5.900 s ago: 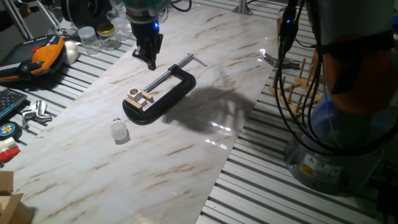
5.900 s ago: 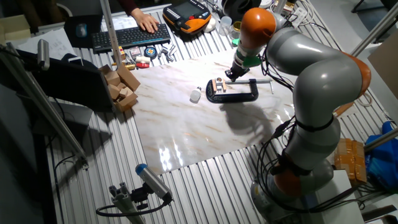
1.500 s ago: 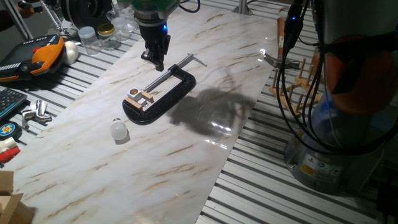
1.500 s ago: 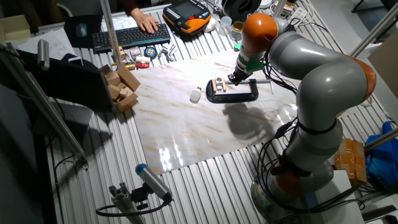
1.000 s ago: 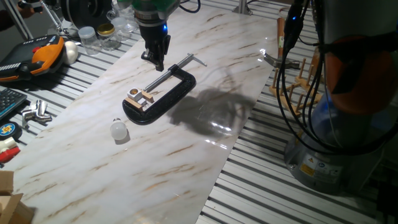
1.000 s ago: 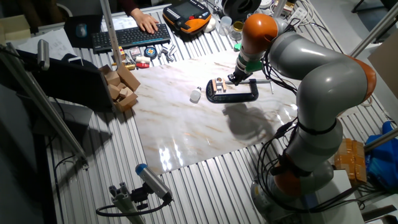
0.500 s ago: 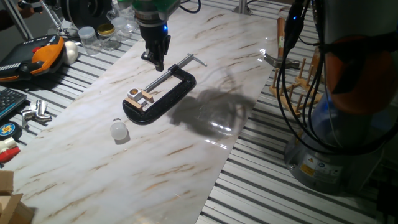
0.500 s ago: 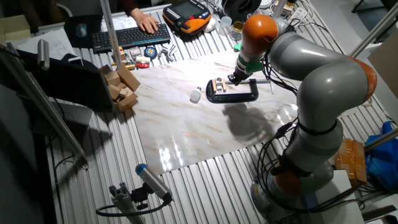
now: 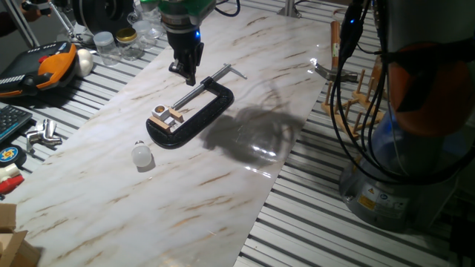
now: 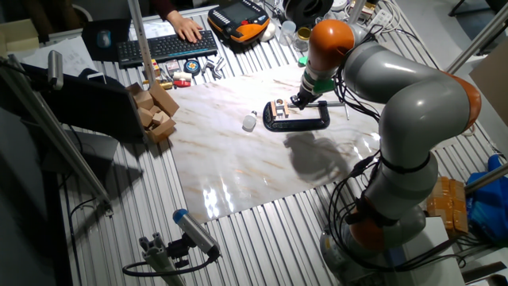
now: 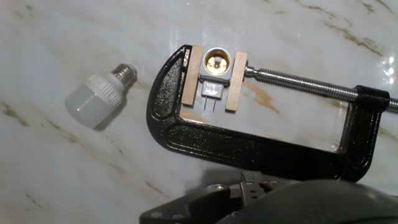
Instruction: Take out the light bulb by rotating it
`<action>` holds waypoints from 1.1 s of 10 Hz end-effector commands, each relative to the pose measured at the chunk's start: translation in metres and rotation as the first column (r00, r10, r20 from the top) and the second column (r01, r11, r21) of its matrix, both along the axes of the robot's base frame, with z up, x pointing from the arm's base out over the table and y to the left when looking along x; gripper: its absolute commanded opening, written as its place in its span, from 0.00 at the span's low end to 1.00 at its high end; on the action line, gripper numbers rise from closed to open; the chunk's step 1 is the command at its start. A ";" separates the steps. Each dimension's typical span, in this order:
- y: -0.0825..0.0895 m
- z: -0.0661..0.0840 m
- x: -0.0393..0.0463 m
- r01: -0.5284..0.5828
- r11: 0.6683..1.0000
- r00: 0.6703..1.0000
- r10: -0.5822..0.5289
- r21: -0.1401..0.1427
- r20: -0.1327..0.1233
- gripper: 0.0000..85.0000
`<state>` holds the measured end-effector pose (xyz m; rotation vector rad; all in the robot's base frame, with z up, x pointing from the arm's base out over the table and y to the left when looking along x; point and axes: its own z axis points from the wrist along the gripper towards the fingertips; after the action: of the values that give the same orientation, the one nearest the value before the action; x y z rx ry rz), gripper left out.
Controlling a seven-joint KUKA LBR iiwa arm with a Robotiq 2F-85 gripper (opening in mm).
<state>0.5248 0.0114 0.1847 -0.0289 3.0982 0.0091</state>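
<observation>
Gripper (image 9: 188, 76) hangs over the clamp's (image 9: 194, 111) screw rod, nearer the wooden pads than its handle end, fingers pointing down at the marble top (image 9: 223, 178). From both fixed cameras I see the fingers as one dark tip, and the hand camera shows only the housing at its lower edge, so I cannot tell whether they are apart or together. Nothing sits between them that I can see.

My bulb (image 11: 99, 95) is already out: it lies on its side on the marble, left of the clamp and apart from it, screw base aimed up and to the right toward the clamp. On one fixed camera it shows as a white blob (image 9: 142, 154) below the clamp's closed end.

Socket (image 11: 216, 70) sits empty, brass contact showing, pinched between two wooden pads in the clamp.
</observation>
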 end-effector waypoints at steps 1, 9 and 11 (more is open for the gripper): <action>0.000 0.000 -0.0001 0.001 1.000 1.000 -0.001 0.000 0.000 0.00; 0.003 -0.004 -0.0026 0.006 1.000 1.000 -0.006 0.000 0.005 0.00; 0.003 -0.004 -0.0026 0.006 1.000 1.000 -0.006 0.002 0.005 0.00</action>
<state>0.5222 0.0140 0.1805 -0.0198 3.0937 0.0117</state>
